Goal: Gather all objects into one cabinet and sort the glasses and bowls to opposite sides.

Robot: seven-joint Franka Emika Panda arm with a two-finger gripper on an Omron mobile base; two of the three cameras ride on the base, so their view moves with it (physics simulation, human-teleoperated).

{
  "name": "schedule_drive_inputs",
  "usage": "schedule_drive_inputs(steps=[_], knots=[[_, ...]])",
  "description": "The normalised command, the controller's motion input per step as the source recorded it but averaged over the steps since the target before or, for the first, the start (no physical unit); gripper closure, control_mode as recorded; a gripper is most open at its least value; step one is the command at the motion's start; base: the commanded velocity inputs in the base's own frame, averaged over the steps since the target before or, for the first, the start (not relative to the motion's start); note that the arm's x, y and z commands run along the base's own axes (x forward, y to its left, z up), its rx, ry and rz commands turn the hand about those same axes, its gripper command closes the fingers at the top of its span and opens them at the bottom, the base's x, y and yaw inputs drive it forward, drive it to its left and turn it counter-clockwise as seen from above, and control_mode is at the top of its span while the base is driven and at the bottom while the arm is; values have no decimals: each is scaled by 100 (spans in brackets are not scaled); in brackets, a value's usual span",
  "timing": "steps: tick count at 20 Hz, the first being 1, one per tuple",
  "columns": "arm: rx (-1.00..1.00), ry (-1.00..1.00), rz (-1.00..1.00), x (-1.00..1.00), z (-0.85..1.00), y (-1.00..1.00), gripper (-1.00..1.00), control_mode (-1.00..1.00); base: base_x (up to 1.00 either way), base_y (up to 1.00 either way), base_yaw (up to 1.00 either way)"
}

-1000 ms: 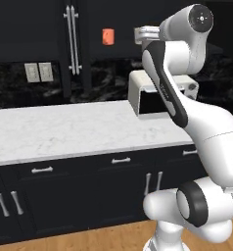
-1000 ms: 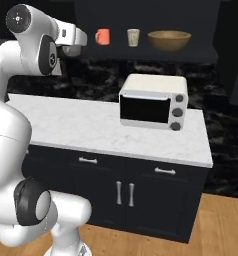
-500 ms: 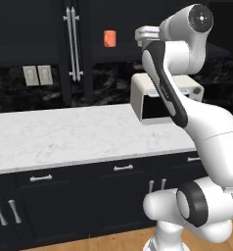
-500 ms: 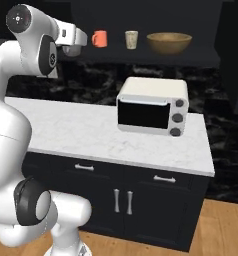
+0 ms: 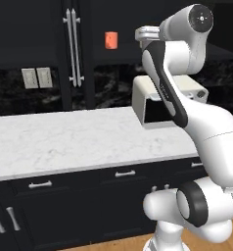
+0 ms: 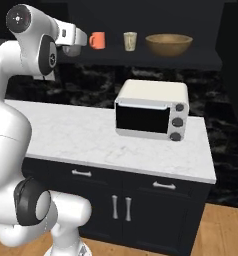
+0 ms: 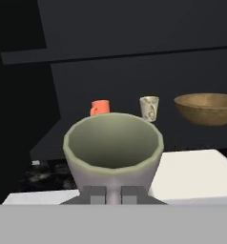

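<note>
My gripper (image 7: 114, 194) is shut on the handle of a greyish-mauve cup (image 7: 113, 147) with a green inside, held upright with its mouth open toward the camera. In the right base view the gripper (image 6: 73, 46) holds that cup (image 6: 71, 50) just left of the cabinet's dark shelf (image 6: 141, 56). On the shelf stand an orange-red cup (image 6: 96, 40), a cream cup (image 6: 130, 41) and the wide brown wooden bowl (image 6: 168, 44), left to right. The left base view shows the orange-red cup (image 5: 111, 40) beside the closed cabinet door with silver bar handles (image 5: 72, 49).
A white toaster oven (image 6: 150, 109) stands on the marble counter (image 6: 76, 135) under the shelf, toward the right. Lower drawer cabinets (image 6: 121, 200) run beneath the counter. Wall outlets (image 5: 36, 77) sit on the dark backsplash at left.
The whole picture has shifted slightly, so the camera moved a little. The gripper still holds the cup at shelf height, a touch closer to the orange-red cup.
</note>
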Motion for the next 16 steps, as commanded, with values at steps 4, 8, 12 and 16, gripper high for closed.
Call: schedule_drive_inputs(steps=[4,8,12,16], knots=[[0,0,0,0,0,0,100,100,39,0,0],[0,0,0,0,0,0,100,100,37,0,0],[0,0,0,0,0,0,100,100,32,0,0],[0,0,0,0,0,0,100,100,31,0,0]])
